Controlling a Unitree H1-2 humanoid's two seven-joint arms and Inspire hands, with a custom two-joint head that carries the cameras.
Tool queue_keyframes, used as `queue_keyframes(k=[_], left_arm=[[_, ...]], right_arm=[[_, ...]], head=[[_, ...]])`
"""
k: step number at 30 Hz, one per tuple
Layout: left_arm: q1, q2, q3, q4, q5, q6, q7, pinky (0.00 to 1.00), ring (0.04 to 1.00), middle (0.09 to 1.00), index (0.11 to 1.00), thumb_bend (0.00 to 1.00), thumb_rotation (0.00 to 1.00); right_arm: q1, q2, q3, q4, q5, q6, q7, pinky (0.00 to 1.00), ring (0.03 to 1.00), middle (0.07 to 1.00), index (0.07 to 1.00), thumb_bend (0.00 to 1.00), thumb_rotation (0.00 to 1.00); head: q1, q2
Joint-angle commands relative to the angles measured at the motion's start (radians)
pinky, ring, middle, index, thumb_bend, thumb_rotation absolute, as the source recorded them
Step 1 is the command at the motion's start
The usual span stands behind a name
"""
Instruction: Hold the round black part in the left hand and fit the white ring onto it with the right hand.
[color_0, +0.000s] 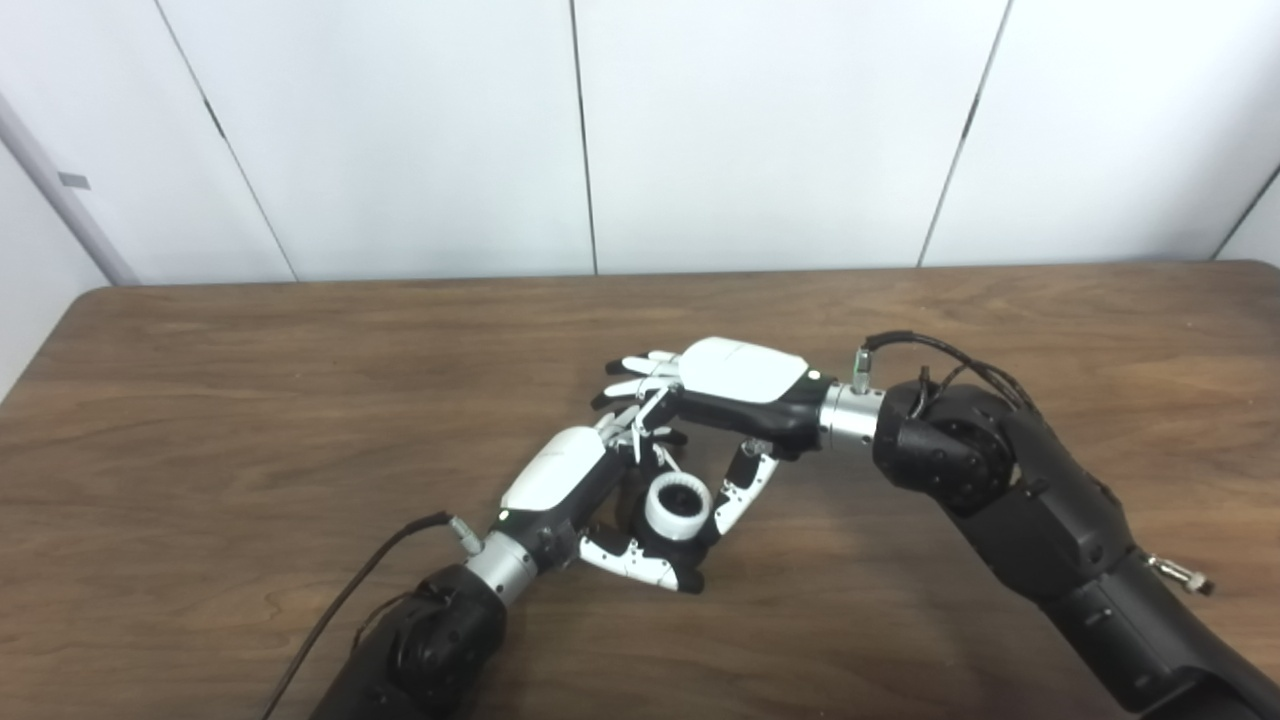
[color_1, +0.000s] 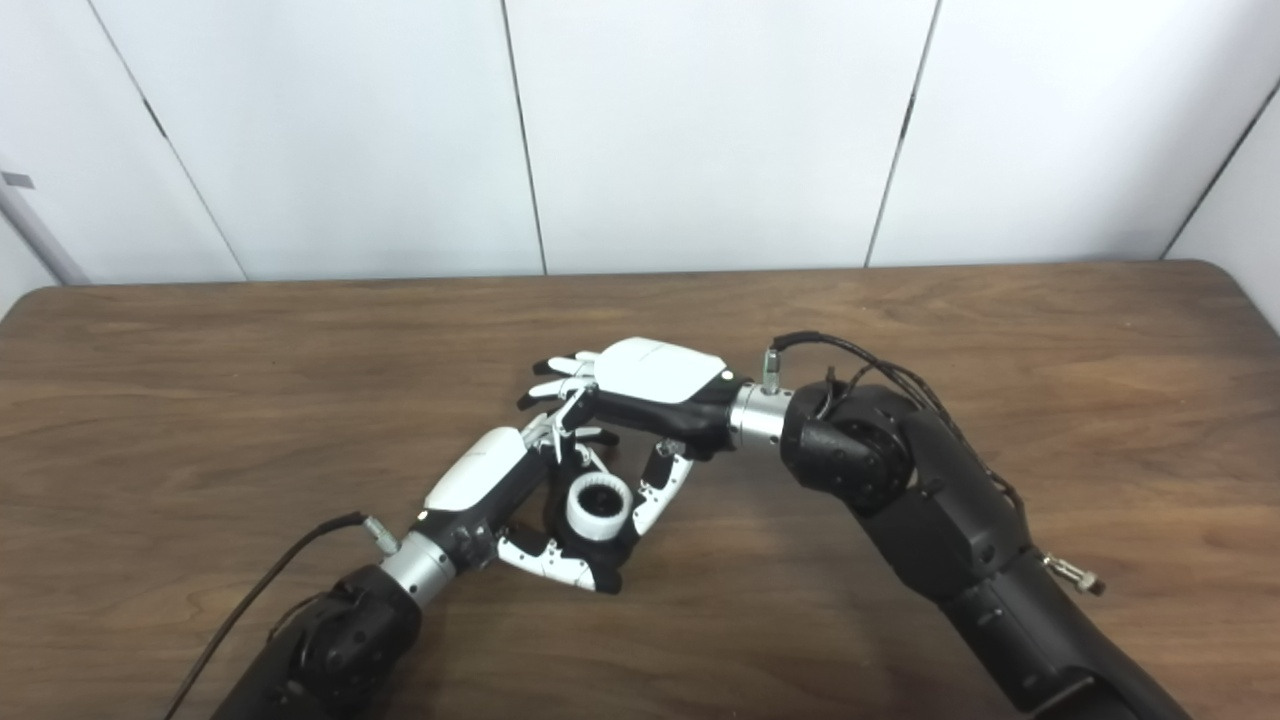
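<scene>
The left hand gripped the round black part with the white ring seated on it; the right hand hovered just above, fingers spread, holding nothing, mid-desk

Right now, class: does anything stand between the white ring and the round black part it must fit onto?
Nothing visible does. The white ring already sits on the round black part held in the left hand; the right hand hovers above, its thumb beside the ring.
</scene>
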Motion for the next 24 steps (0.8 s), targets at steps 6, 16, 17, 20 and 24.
queue_keyframes(k=[6, 16, 17, 20, 24], left_arm=[[-0.018, -0.011, -0.014, 0.020, 0.007, -0.003, -0.003, 1.00, 1.000, 0.847, 0.478, 0.52, 0.06], [-0.023, -0.010, -0.020, 0.054, 0.021, -0.020, 0.014, 1.00, 1.000, 0.846, 0.477, 0.52, 0.06], [-0.025, -0.009, -0.021, 0.060, 0.023, -0.024, 0.017, 1.00, 1.000, 0.853, 0.477, 0.52, 0.06], [-0.026, -0.010, -0.023, 0.063, 0.035, -0.012, 0.017, 1.00, 1.000, 0.852, 0.477, 0.53, 0.06], [-0.026, -0.014, -0.026, 0.076, 0.044, -0.015, 0.029, 1.00, 1.000, 0.842, 0.478, 0.53, 0.06]], right_arm=[[-0.013, -0.009, 0.008, -0.027, 0.011, -0.003, 0.012, 1.00, 1.000, 0.931, 0.529, 0.76, 0.19], [0.006, -0.029, -0.007, -0.065, 0.050, -0.010, 0.026, 1.00, 1.000, 0.975, 0.621, 1.00, 0.26], [0.008, -0.031, -0.011, -0.067, 0.057, -0.014, 0.026, 1.00, 1.000, 0.975, 0.640, 1.00, 0.26], [0.016, -0.037, -0.023, -0.080, 0.083, -0.021, 0.025, 1.00, 1.000, 0.986, 0.697, 1.00, 0.26], [0.029, -0.044, -0.031, -0.109, 0.110, -0.016, 0.034, 1.00, 1.000, 1.000, 0.816, 1.00, 0.26]], head=[[0.003, -0.007], [0.013, -0.013], [0.016, -0.011], [0.028, -0.012], [0.036, -0.017]])
